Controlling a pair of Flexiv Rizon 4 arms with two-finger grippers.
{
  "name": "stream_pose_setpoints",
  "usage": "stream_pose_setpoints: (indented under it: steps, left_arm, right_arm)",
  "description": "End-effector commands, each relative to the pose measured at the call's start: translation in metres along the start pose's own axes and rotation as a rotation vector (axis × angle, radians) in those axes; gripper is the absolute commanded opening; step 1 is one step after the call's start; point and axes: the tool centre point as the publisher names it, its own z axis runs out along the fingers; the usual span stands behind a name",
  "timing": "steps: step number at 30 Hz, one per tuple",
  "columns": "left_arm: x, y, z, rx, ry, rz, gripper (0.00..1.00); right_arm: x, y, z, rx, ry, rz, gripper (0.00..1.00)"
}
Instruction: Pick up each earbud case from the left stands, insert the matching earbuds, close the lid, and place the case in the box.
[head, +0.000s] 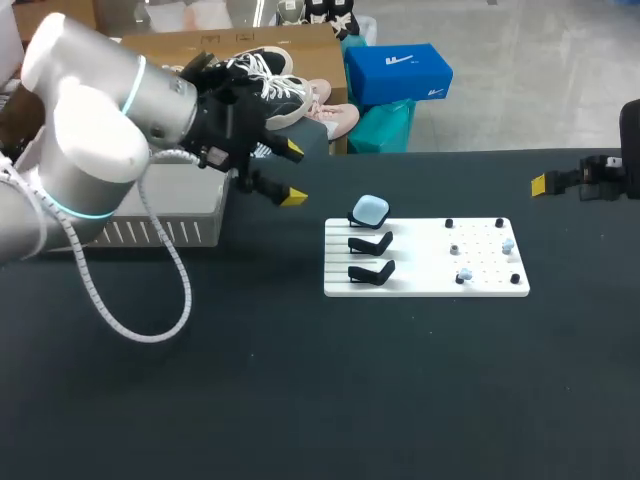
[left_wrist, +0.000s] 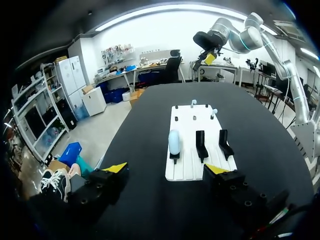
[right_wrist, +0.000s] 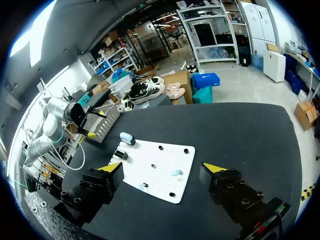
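On the black table (head: 250, 400), the left gripper (head: 292, 174) hangs wide open and empty beside the grey box (head: 170, 232), near the white board (head: 425, 285). One pale-blue earbud case (head: 370, 210) perches on the board's end stand (left_wrist: 174, 157); an off-centre approach could knock it off, or its rounded shell could slip.

A pale blue, closed earbud case (head: 371, 209) sits on the uppermost of three black stands (head: 371, 243) at mid-frame; two pale earbuds (head: 464, 274) lie to their right.
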Motion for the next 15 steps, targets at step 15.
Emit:
stream_pose_setpoints:
  steps: [15]
  left_arm:
    - [0.003,0.013,0.05,0.016,-0.045,-0.043,1.0]
  right_arm:
    - [0.0,0.0,0.0,0.0,0.0,0.0,1.0]
